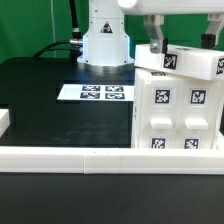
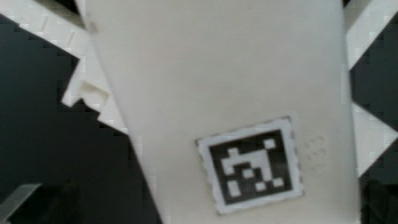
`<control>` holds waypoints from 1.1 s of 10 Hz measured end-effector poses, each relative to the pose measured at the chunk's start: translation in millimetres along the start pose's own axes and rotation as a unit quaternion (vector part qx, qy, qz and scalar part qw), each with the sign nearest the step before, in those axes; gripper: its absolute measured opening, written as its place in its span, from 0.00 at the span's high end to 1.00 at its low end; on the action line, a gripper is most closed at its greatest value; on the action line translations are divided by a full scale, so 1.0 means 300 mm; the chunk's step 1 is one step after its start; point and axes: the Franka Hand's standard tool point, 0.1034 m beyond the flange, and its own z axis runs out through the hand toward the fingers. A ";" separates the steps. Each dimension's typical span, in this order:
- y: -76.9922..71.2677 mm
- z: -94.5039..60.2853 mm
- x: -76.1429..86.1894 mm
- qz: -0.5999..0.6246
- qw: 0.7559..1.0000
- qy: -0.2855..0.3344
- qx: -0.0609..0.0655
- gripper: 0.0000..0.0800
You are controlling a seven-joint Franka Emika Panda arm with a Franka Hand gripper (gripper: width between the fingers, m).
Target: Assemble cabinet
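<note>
The cabinet (image 1: 172, 112), a white boxy body with several tags on its faces, stands at the exterior view's right. A white tagged top panel (image 1: 188, 63) lies slightly tilted on top of it. My gripper (image 1: 180, 46) comes down from above and is open around this panel, with a dark finger at each side of it. In the wrist view the panel (image 2: 196, 90) fills most of the picture with one tag showing. Only the tips of my gripper (image 2: 210, 208) show at the lower corners. The cabinet's hollow inside is hidden.
The marker board (image 1: 104, 92) lies flat on the black table in front of the robot base (image 1: 104, 42). A white rail (image 1: 70, 156) runs along the table's near edge, with a short white wall (image 1: 4, 122) at the exterior view's left.
</note>
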 end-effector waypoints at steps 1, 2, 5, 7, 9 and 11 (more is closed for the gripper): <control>0.002 0.005 -0.003 0.013 1.000 -0.001 0.000 0.00; 0.004 0.007 -0.004 0.030 1.000 -0.002 0.000 0.00; 0.011 0.004 -0.004 0.051 0.999 -0.001 0.000 0.58; 0.021 -0.001 0.010 0.053 0.999 0.012 -0.007 0.94; 0.026 -0.001 0.012 0.054 0.998 0.016 -0.010 1.00; 0.030 -0.040 0.008 0.052 0.998 0.016 -0.006 1.00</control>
